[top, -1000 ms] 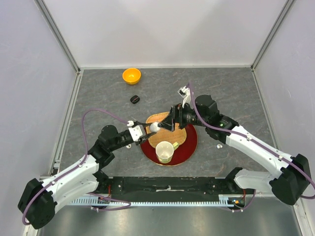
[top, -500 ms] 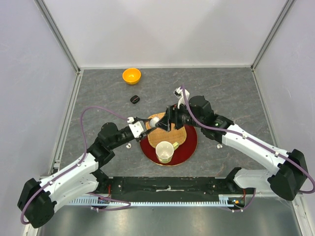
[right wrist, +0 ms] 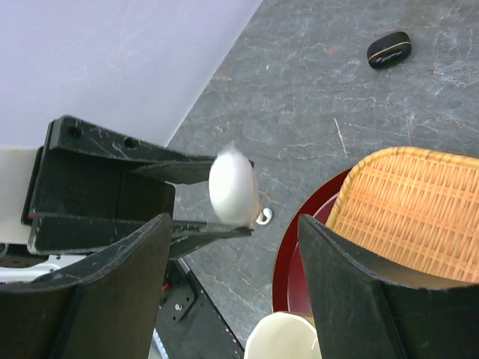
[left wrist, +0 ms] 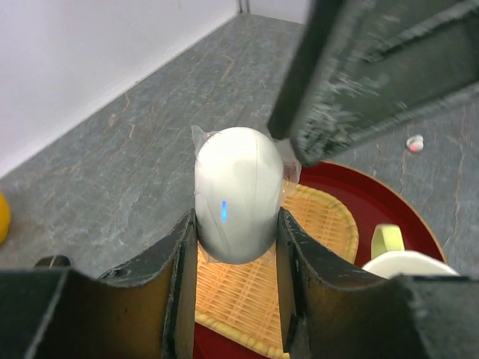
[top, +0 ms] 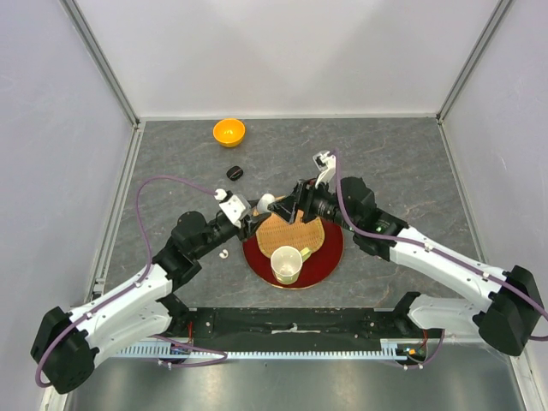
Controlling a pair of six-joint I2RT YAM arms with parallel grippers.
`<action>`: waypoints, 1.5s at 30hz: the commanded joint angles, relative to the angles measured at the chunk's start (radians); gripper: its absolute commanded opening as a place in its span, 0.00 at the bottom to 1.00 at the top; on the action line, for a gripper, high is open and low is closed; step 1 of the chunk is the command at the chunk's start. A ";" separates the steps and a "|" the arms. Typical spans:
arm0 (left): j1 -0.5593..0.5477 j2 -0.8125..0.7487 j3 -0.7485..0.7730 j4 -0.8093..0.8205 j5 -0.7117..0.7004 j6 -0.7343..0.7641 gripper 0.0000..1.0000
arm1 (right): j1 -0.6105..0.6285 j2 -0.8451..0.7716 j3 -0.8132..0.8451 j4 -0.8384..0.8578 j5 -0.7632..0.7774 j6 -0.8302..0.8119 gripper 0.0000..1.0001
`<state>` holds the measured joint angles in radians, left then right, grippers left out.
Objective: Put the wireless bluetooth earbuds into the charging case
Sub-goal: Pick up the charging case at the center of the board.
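My left gripper [top: 261,211] is shut on a white egg-shaped charging case [top: 266,203], held upright above the table by the red plate's left edge. In the left wrist view the case [left wrist: 238,193] sits between my fingers [left wrist: 183,254], closed, with a blue light lit. My right gripper [top: 288,209] is open just right of the case, and its jaws are still short of the case [right wrist: 233,187]. One white earbud [top: 224,253] lies on the table below the case and also shows in the right wrist view [right wrist: 263,218]. Another small white bud [left wrist: 414,142] lies right of the plate. No black earbuds show.
A red plate [top: 330,257] carries a woven tray [top: 282,235] and a cream cup [top: 286,265]. A small black oval case [top: 235,172] and an orange bowl [top: 229,132] sit further back on the left. White walls enclose the grey table.
My left gripper has carried the white case up and away from the woven tray, toward the back left. My right gripper has followed it, staying open beside it.
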<state>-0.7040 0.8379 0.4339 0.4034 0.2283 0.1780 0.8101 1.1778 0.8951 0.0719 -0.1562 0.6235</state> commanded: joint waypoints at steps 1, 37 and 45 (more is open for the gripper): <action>-0.006 0.029 0.078 0.087 -0.138 -0.224 0.02 | 0.040 -0.041 -0.071 0.248 0.122 0.081 0.75; -0.009 -0.002 0.085 0.120 -0.044 -0.423 0.02 | 0.164 0.120 -0.150 0.582 0.291 -0.002 0.52; -0.009 -0.014 0.080 0.120 -0.046 -0.425 0.02 | 0.178 0.129 -0.140 0.560 0.293 -0.021 0.27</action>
<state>-0.7082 0.8494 0.4919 0.4381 0.1402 -0.2043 0.9623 1.2896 0.7246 0.6682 0.1669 0.6270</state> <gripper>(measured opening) 0.440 0.389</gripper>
